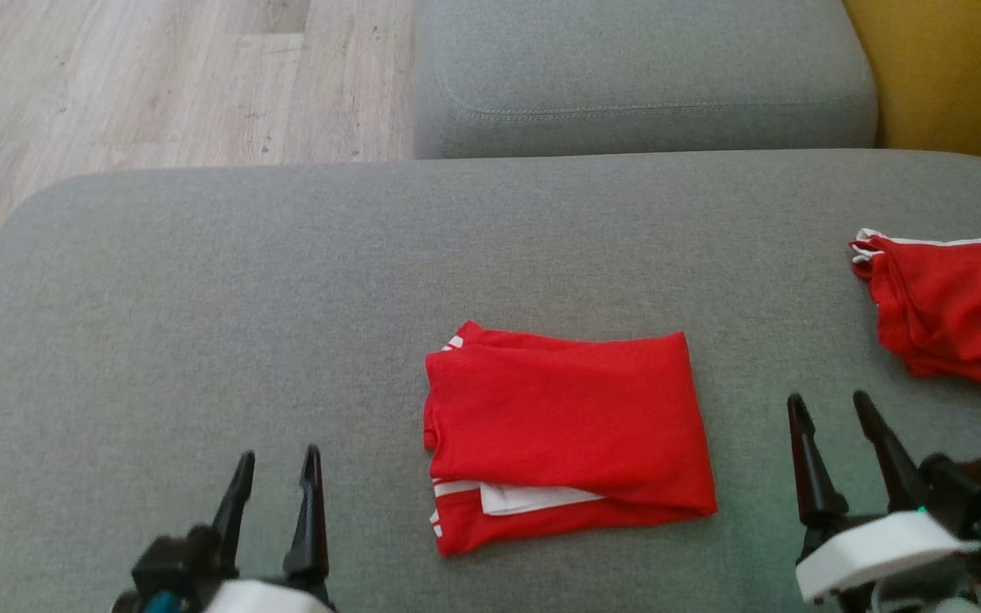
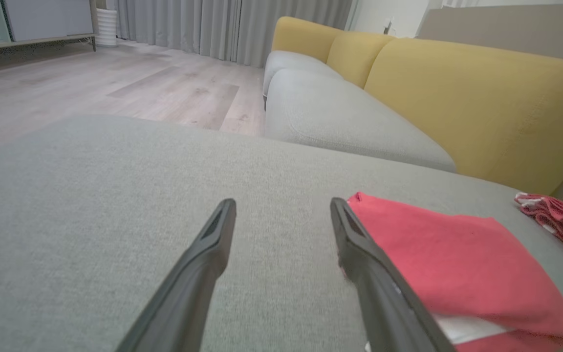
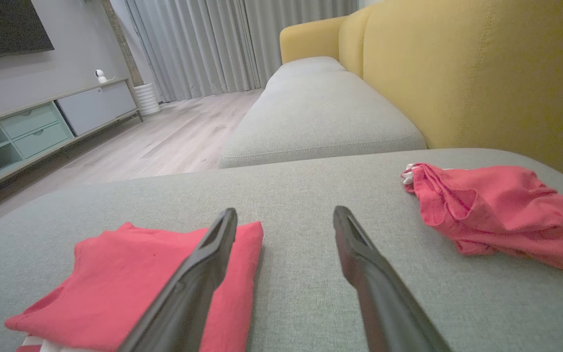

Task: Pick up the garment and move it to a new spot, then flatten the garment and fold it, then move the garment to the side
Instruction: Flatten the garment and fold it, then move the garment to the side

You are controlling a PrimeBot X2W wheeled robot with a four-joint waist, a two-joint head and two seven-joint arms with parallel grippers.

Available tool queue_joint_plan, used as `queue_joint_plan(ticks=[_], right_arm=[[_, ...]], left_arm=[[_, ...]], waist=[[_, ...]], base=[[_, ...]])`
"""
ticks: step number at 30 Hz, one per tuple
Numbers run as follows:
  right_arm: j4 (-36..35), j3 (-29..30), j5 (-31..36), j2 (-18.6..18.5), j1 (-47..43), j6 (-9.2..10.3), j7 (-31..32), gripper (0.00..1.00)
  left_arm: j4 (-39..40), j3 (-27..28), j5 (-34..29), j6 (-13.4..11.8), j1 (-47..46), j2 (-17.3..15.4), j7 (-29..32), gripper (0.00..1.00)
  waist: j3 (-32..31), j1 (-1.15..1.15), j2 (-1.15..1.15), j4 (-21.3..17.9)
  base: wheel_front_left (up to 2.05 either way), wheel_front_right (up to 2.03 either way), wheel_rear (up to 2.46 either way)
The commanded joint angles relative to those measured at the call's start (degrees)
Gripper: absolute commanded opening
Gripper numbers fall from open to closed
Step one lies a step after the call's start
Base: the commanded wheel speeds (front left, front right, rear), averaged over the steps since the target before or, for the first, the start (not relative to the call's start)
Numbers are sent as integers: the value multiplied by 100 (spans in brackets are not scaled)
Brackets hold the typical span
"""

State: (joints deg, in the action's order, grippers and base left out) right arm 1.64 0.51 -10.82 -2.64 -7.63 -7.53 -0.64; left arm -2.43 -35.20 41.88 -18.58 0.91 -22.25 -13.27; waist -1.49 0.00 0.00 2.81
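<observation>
A red garment (image 1: 567, 434) with white trim lies folded into a flat rectangle at the middle of the grey sofa seat (image 1: 201, 298). My left gripper (image 1: 279, 470) is open at the lower left, apart from the garment, with nothing between its fingers. My right gripper (image 1: 833, 410) is open at the lower right, between the folded garment and a second one. The left wrist view has the folded garment (image 2: 457, 264) just right of the left gripper (image 2: 284, 208). Seen from the right wrist, the folded garment (image 3: 130, 278) lies to the left of my right gripper (image 3: 285, 217).
A second red garment (image 1: 950, 311) lies crumpled at the seat's right edge, also in the right wrist view (image 3: 501, 215). Another grey cushion (image 1: 644, 77) lies beyond the seat, with a yellow backrest (image 3: 482, 68) to the right and wooden floor (image 1: 158, 77) to the left.
</observation>
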Motion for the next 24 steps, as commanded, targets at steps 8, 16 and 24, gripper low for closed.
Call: queue_joint_plan(ticks=[8, 16, 24], right_arm=[[-103, -207, -55, -24, 89, 4, -179, 100], [15, -231, -136, -24, 142, 4, -102, 100], [53, -241, -123, -24, 169, 4, -77, 100]], left_arm=[[25, 337, -41, 34, 9, -55, -134, 100], [39, 360, -122, 53, 16, -43, -149, 100], [27, 368, -136, 58, 9, -42, -153, 100]], waist=[[7, 0, 0, -30], [13, 0, 0, -1], [39, 0, 0, 13]], base=[[0, 0, 0], [0, 0, 0], [0, 0, 0]])
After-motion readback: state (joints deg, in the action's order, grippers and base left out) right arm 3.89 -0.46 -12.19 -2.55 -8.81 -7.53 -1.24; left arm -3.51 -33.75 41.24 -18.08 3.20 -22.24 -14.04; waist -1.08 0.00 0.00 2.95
